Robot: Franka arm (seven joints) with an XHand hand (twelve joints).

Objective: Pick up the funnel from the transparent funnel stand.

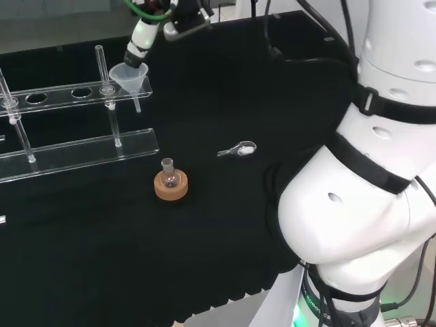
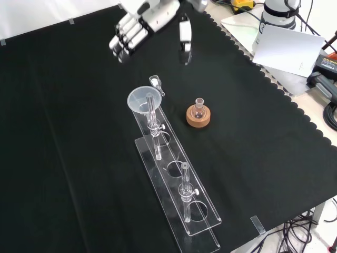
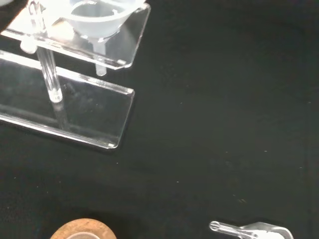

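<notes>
**Hand hovers beside funnel on clear stand**

The fingers [image 2: 126,39] hang relaxed and slightly bent, with the thumb [image 2: 184,32] held well apart from them, and they close on nothing. In the front view the hand [image 2: 150,18] comes in from the top and sits above the cloth, farther off than the funnel. In the head view a fingertip [image 1: 138,46] overlaps the funnel's rim in the picture, but does not touch it.

The funnel [image 2: 142,100] sits in the end hole of the clear stand [image 2: 179,195], its wide mouth up and its stem [image 1: 137,103] pointing down through the top shelf. The wrist view shows the funnel's bowl [image 3: 97,20] seated in the shelf at the stand's corner, with a clear post [image 3: 49,74] beside it.

A small round flask [image 2: 198,109] stands upright on a cork ring [image 2: 198,117], to the right of the stand in the front view and apart from it. A small clear scoop [image 1: 238,148] lies on the black cloth [image 1: 204,238], to the right of the flask in the head view and well apart from the stand.
</notes>
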